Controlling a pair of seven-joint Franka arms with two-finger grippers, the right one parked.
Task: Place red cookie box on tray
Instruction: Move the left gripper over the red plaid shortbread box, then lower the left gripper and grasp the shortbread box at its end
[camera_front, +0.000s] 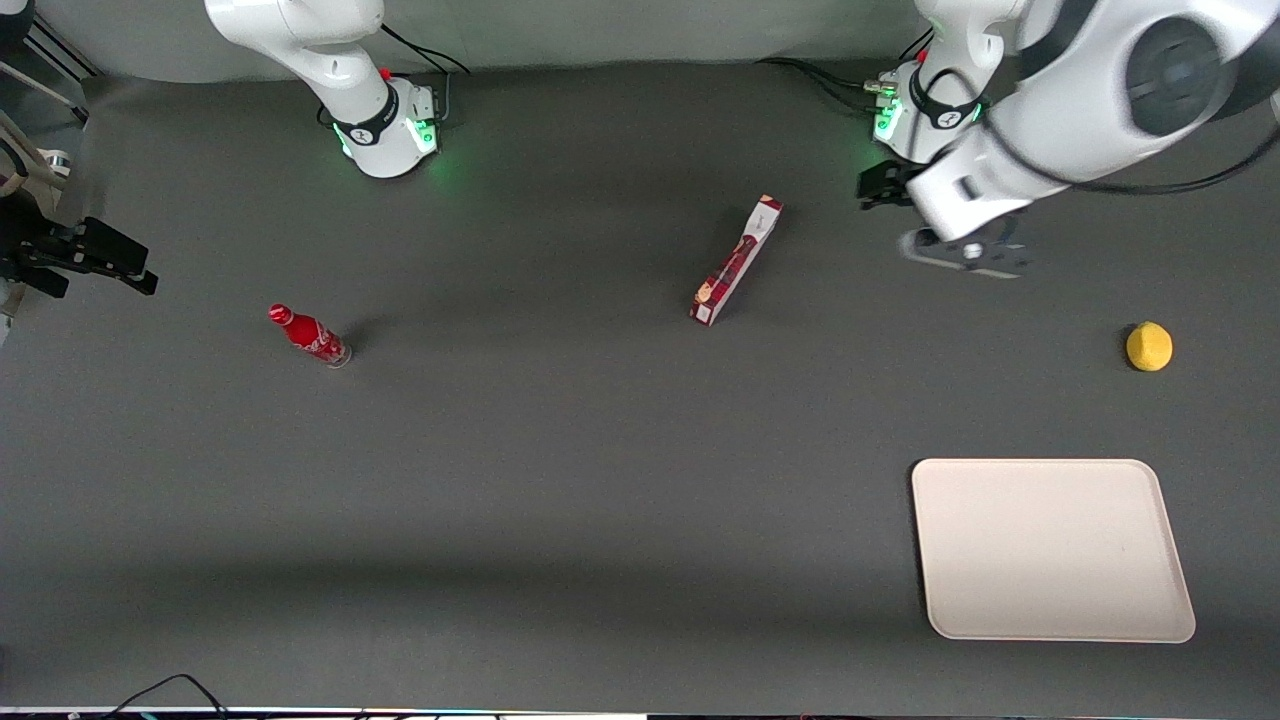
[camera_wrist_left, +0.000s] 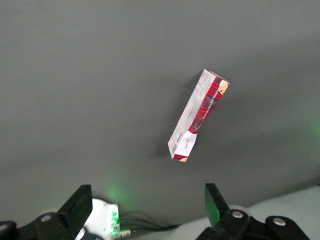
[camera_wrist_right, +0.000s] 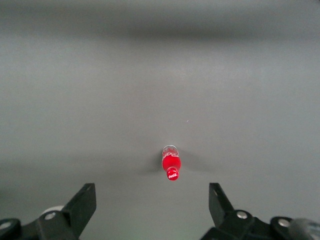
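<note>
The red cookie box (camera_front: 737, 262) lies on the grey table about midway between the two arm bases, its white-label end farther from the front camera. It also shows in the left wrist view (camera_wrist_left: 197, 115). The cream-white tray (camera_front: 1050, 548) sits empty near the front camera, toward the working arm's end. My left gripper (camera_front: 884, 187) hovers above the table close to the working arm's base, apart from the box and toward the working arm's end of it. In the left wrist view the gripper (camera_wrist_left: 147, 207) is open and empty, jaws wide apart.
A yellow lemon-like ball (camera_front: 1149, 347) lies between the working arm's base and the tray. A small red bottle (camera_front: 308, 335) stands toward the parked arm's end. Cables (camera_front: 830, 85) run by the working arm's base.
</note>
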